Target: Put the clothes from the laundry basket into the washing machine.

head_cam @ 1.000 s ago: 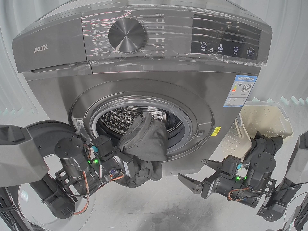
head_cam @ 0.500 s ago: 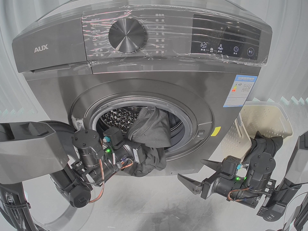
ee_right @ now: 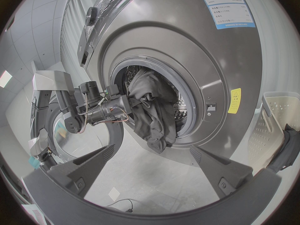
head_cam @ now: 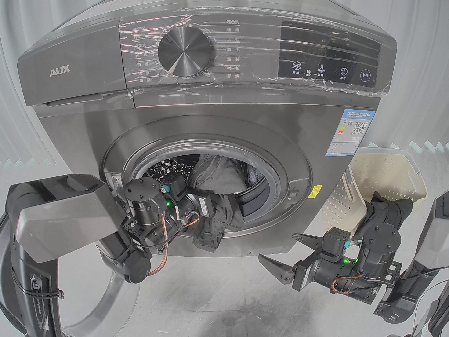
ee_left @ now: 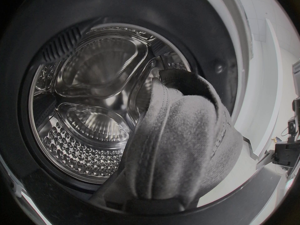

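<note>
The grey washing machine stands in front of me with its round opening uncovered, and the steel drum shows inside. My left gripper is at the lower left of the opening, shut on a dark grey garment. The cloth covers its fingers. The garment's upper part lies inside the opening and its lower part hangs over the rim. My right gripper hangs open and holds nothing, low in front of the machine, next to the cream laundry basket. More dark clothes hang over the basket's front.
The machine's round door is swung open to the left, behind my left arm. The basket leans against the machine's right side. Pale bare floor lies below the opening between the two arms.
My left arm has sunk a little and pushed toward the drum, carrying the garment farther into the opening, so less cloth hangs below the rim. The right arm has not moved.
</note>
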Controlling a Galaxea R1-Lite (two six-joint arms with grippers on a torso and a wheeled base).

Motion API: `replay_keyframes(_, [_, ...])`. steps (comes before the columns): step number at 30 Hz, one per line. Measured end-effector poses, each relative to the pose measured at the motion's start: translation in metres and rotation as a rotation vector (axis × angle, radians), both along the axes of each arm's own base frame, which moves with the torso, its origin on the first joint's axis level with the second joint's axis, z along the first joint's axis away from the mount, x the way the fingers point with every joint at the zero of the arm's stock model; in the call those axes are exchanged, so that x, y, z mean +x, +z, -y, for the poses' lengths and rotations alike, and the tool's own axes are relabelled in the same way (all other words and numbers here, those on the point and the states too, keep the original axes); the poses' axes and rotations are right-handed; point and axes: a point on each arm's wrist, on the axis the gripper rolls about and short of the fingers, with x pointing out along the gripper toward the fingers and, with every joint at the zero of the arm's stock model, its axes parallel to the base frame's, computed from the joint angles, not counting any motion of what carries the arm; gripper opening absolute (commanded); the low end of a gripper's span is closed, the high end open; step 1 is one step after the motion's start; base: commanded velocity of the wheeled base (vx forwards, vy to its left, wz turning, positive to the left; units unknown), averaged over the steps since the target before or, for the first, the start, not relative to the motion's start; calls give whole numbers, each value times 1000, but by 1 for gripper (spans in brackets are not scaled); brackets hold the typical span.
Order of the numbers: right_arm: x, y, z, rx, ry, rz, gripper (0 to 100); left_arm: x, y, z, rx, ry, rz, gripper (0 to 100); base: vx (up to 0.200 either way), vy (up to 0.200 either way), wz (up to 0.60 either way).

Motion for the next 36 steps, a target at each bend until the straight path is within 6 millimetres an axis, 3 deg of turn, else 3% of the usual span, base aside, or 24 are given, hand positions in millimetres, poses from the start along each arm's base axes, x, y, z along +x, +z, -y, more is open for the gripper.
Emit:
replay_keyframes(26, [-3,-6,-1,-18,8,-20,100,75,-14,30,-26,87,31,0,0,0,0])
replay_keyframes(36, [-4,-8,-1,-24,9,-27,100,105,-12,31,-58,121,67,0,0,0,0])
